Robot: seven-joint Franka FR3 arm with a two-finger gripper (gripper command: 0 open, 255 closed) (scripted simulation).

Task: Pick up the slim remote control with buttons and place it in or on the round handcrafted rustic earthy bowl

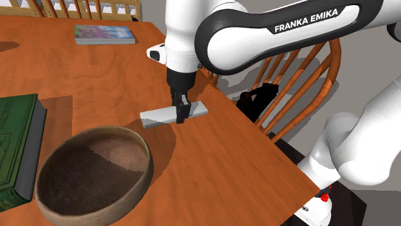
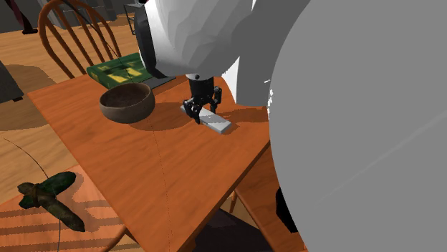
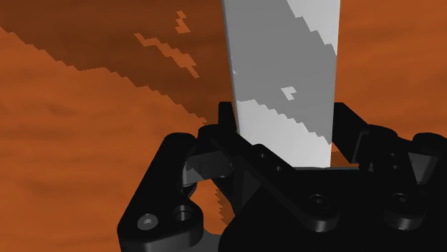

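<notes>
grasp step: the claw (image 1: 182, 117) is clamped across the middle of the pale grey remote (image 1: 157, 118), which lies on the worktop (image 1: 212, 167) near the brown bowl (image 1: 138, 186), toward the shoulder view's right. judged next: lift, carry over the rim, release. the wrist view shows the fingers (image 3: 228, 118) against the remote's long edges; the shoulder view shows the gap to the bowl.

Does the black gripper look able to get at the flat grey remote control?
Likely yes: the black gripper sits over the flat grey remote control, jaws against both long edges, nothing blocking.
</notes>
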